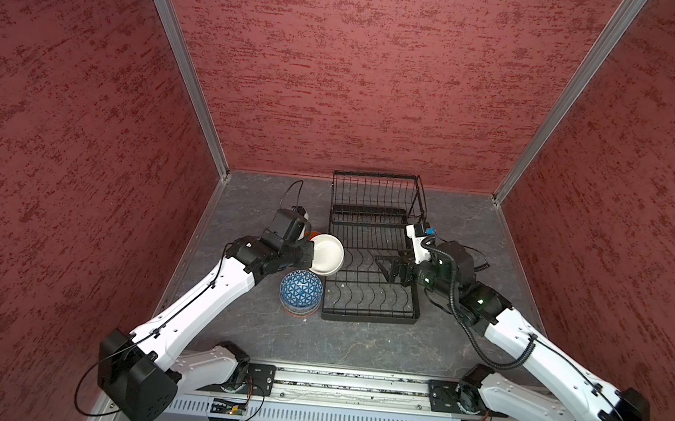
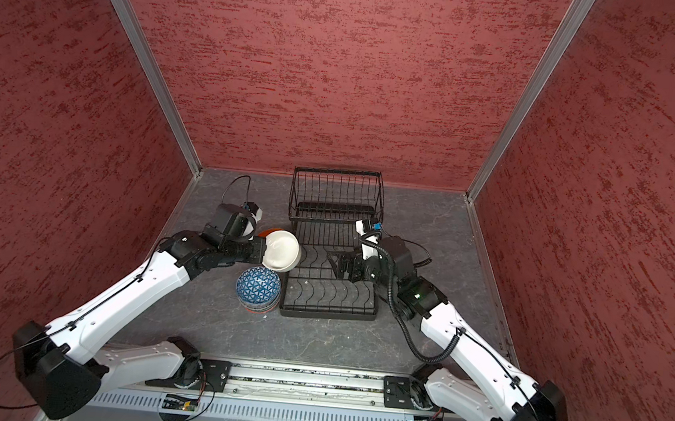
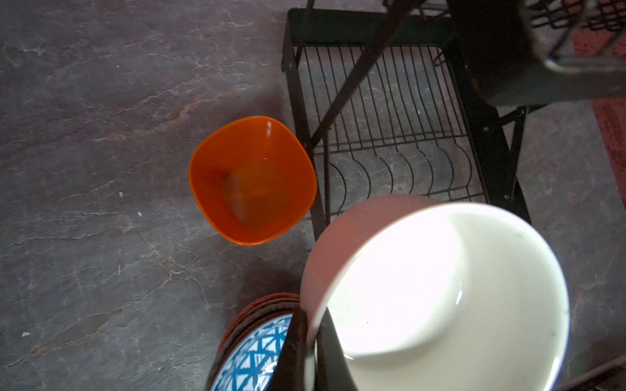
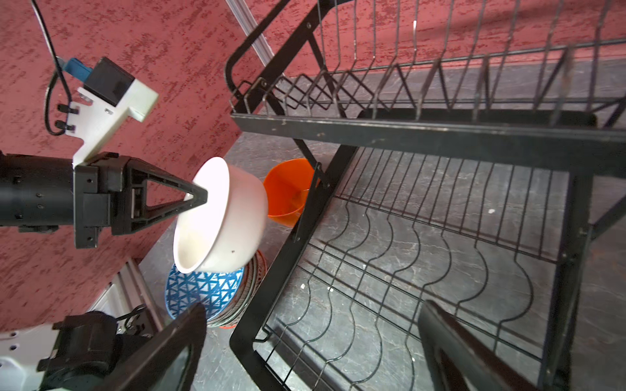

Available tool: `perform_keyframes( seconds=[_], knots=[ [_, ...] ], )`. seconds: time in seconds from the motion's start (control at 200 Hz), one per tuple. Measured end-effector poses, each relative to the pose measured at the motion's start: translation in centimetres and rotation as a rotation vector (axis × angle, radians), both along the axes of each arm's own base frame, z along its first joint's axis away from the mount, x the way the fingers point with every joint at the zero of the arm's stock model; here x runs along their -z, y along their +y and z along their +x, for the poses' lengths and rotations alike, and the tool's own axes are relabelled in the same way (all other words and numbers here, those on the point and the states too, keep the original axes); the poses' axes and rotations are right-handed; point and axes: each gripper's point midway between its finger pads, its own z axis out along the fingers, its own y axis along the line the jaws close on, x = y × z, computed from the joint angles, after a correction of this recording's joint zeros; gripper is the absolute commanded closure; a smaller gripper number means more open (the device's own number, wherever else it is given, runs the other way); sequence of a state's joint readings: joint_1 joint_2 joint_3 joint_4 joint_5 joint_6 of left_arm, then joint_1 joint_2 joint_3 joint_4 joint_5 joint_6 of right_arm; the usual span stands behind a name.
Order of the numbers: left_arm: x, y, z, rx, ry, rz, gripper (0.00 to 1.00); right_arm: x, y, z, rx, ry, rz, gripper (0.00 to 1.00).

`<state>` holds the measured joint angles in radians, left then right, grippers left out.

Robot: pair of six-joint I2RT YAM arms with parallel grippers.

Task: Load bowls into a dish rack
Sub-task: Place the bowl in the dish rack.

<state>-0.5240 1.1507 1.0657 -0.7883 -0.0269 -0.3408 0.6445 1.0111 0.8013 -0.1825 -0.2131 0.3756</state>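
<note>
The left pincer point(image 1: 309, 255) pinches the rim of the white bowl point(image 1: 328, 254), which is tilted and clear of the surface point(image 1: 357, 346). The stack of patterned bowls point(image 1: 301, 292) stands just below this pincer, and the orange bowl point(image 3: 252, 179) rests near it. The right pincer point(image 1: 381, 267) is spread wide and empty over the dish rack point(image 1: 368, 318) base tray.

The left gripper point(image 4: 200, 198) holds the tilted white bowl point(image 4: 233, 223) above the blue-patterned stack point(image 4: 203, 291) (orange bowl point(image 4: 288, 193) beyond it), beside the dish rack point(image 4: 406, 132).
</note>
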Motion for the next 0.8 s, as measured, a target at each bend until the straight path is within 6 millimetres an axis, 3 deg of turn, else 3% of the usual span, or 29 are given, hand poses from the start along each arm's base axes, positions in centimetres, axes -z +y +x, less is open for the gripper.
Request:
perform_keyframes(
  seconds=[0.205, 0.416, 0.661, 0.802],
  knots=[
    [-0.8, -2.2, -1.7, 0.057, -0.015, -0.065, 1.00, -0.1, 0.6, -1.1, -0.054, 0.025, 0.038, 0.01],
    [0.3, -4.9, -2.9, 0.097, 0.000, -0.140, 1.00, -0.3, 1.0, -2.3, -0.107, 0.048, 0.078, 0.01],
    [0.4, -8.1, -3.3, 0.124, -0.027, -0.245, 1.00, -0.9, 1.7, -3.2, -0.162, 0.071, 0.121, 0.01],
    [0.3, -9.6, -3.3, 0.134, -0.044, -0.293, 1.00, -0.2, 1.8, -3.6, -0.171, 0.101, 0.127, 0.01]
  ],
)
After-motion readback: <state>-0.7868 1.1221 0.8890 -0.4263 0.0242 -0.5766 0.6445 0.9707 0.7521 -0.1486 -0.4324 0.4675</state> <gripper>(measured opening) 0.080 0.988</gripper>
